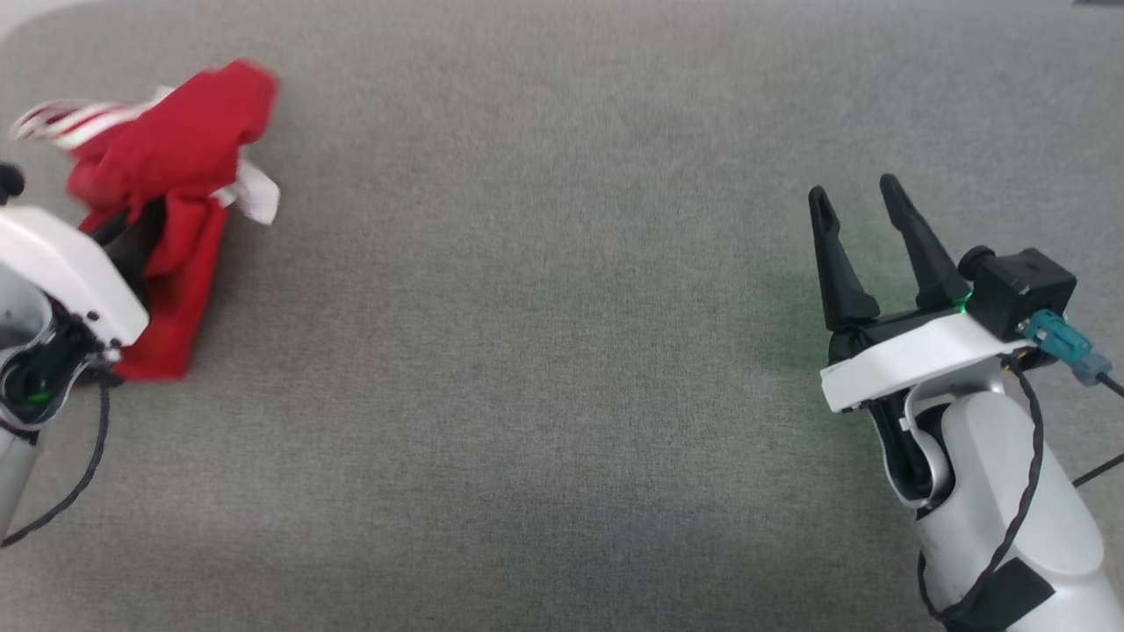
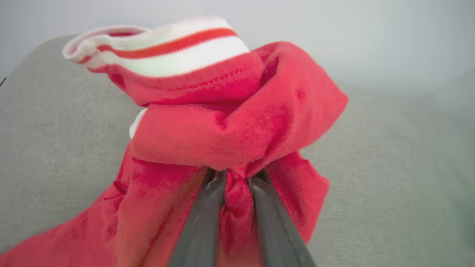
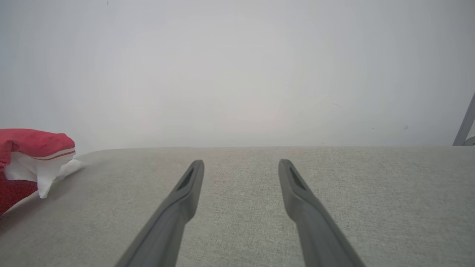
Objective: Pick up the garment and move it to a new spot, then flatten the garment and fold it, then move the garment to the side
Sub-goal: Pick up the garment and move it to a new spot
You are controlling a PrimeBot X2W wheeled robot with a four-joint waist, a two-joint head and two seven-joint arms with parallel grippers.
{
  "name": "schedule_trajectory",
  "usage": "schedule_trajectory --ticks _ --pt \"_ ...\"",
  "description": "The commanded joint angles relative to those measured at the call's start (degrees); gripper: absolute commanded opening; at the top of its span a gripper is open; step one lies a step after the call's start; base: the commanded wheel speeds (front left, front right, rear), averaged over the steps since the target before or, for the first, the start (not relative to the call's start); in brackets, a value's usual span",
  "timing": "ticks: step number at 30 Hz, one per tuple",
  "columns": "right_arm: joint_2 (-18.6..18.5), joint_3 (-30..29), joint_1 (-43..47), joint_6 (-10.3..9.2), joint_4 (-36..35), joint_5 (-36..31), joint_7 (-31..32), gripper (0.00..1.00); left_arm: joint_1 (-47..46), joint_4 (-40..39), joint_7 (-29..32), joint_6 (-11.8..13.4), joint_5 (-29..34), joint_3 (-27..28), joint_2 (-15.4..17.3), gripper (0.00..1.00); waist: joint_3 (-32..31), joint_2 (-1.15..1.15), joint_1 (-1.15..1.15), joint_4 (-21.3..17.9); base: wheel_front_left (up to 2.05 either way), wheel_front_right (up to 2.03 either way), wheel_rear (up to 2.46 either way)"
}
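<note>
The garment [image 1: 171,167] is a bunched red cloth with white lining patches and red-and-white striped trim, at the far left of the grey surface. In the left wrist view my left gripper [image 2: 235,176] is shut on a fold of the garment [image 2: 237,137], which bulges over the fingertips; its striped waistband stands up behind. In the head view the red cloth hides the left fingers. My right gripper [image 1: 856,202] hovers open at the right, far from the cloth, with nothing between its fingers [image 3: 189,181]. The garment [image 3: 33,155] shows at the left edge of the right wrist view.
A grey fabric-covered surface [image 1: 544,351] spreads between the two arms. Its far edge meets a pale wall [image 3: 237,74]. A grey metal leg [image 3: 465,122] stands at the far right behind the surface.
</note>
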Motion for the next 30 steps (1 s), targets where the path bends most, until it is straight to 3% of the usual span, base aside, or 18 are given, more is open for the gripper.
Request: schedule_trajectory --ticks 1,9,16,23,30 --pt "0.2 -0.3 0.9 0.01 -0.1 0.4 -0.2 1.00 -1.1 -2.4 -0.3 0.0 -1.2 -0.4 0.6 0.00 -1.6 0.00 0.00 0.0 0.00 0.00 0.00" --pt "2.0 -1.9 2.6 0.01 -1.1 1.7 -0.2 1.00 -3.7 -16.9 1.5 0.0 -4.6 -4.4 1.4 0.00 -2.9 0.00 0.00 -4.2 0.00 0.00 0.00" --pt "3.7 -4.0 3.6 0.01 -2.8 2.9 -0.2 1.00 -7.6 -25.7 4.4 0.0 -4.6 -10.5 -2.9 0.00 -1.0 0.00 0.00 -11.6 0.00 0.00 0.00" --pt "4.8 -6.5 4.8 0.02 -4.4 4.0 -0.2 1.00 -11.2 -28.6 6.9 0.0 -8.5 -14.4 -8.8 0.00 1.3 0.00 0.00 -19.8 0.00 0.00 0.00" --pt "5.2 -7.1 5.7 0.01 -5.1 6.2 -0.2 1.00 -12.0 -22.2 8.9 0.0 -9.2 -17.6 -8.9 0.00 3.0 0.00 0.00 -25.6 0.00 0.00 0.00"
